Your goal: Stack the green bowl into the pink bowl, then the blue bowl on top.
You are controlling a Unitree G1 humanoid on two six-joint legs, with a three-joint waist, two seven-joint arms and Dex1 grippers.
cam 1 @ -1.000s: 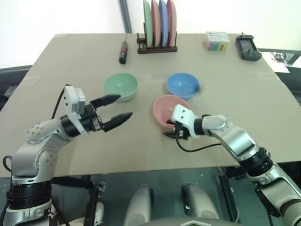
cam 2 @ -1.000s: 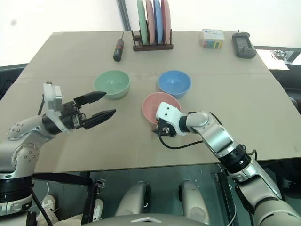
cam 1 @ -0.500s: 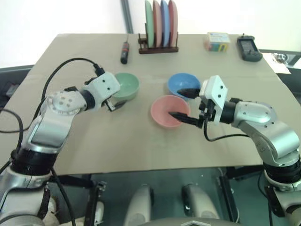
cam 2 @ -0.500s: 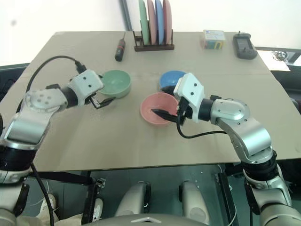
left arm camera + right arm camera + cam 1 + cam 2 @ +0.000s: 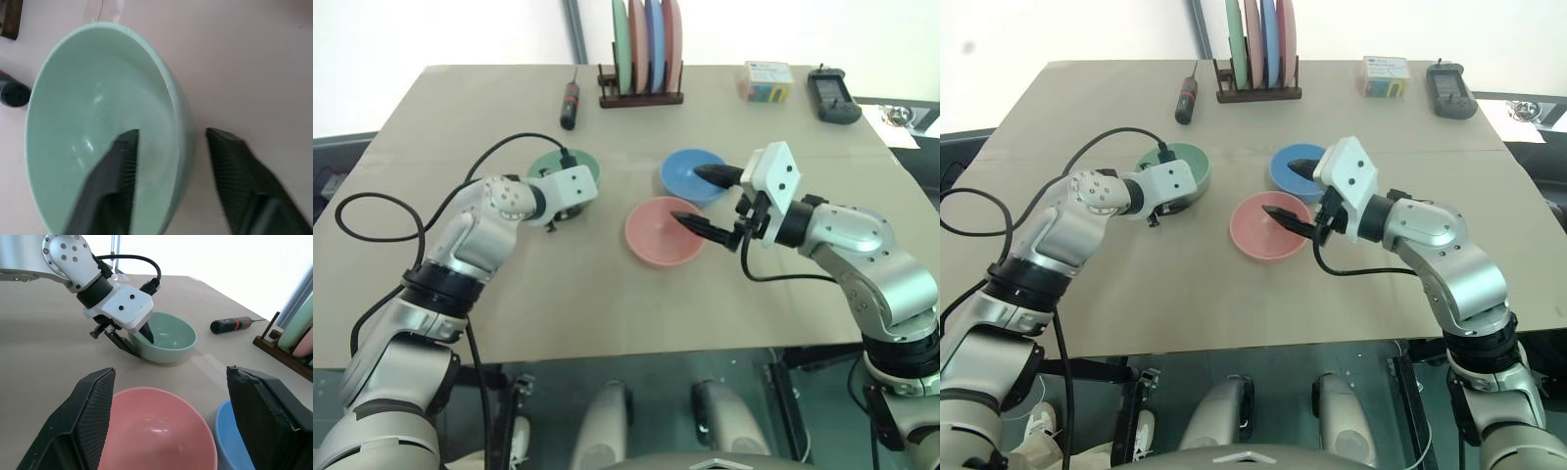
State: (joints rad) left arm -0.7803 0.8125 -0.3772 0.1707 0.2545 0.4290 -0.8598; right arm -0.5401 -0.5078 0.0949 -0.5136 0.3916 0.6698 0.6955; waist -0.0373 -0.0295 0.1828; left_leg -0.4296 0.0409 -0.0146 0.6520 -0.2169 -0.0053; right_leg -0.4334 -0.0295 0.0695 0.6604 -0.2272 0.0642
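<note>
Our left end effector [image 5: 171, 171] straddled the green bowl's [image 5: 105, 122] rim, fingers not yet clenched – we judged a firm pinch, then a level lift, best. The right end effector [image 5: 710, 196] hung released above the pink bowl [image 5: 664, 232], the blue bowl [image 5: 690, 174] just beyond. A second earlier the left hovered short of the green bowl – now at it.

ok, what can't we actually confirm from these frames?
- Head views: the left gripper fingertips hide behind its own wrist block at the green bowl.
- Left wrist view: the fingers straddle the bowl wall; contact unclear, bowl's near edge cut off.
- Right wrist view: pink bowl and blue bowl are cut off.
- Box print too small.
</note>
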